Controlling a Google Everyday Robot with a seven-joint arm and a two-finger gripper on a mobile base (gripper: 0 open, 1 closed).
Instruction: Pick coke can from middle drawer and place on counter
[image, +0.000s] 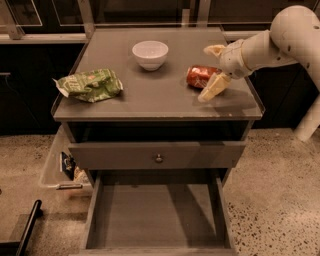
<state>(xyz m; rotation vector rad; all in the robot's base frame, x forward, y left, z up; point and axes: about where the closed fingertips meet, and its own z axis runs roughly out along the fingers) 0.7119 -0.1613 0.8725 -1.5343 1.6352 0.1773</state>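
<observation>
The coke can (199, 76), red with pale markings, lies on its side on the right part of the counter (150, 100). My gripper (213, 71) is at the can's right end, low over the counter. It is open, with one pale finger behind the can and one in front of it, neither closed on it. The middle drawer (156, 217) is pulled out below, and its flat grey floor holds nothing.
A white bowl (150, 54) stands at the back middle of the counter. A green snack bag (90, 85) lies at the left. A shut drawer front with a round knob (159, 158) is above the open drawer. A clear bin (62, 167) sits on the floor at the left.
</observation>
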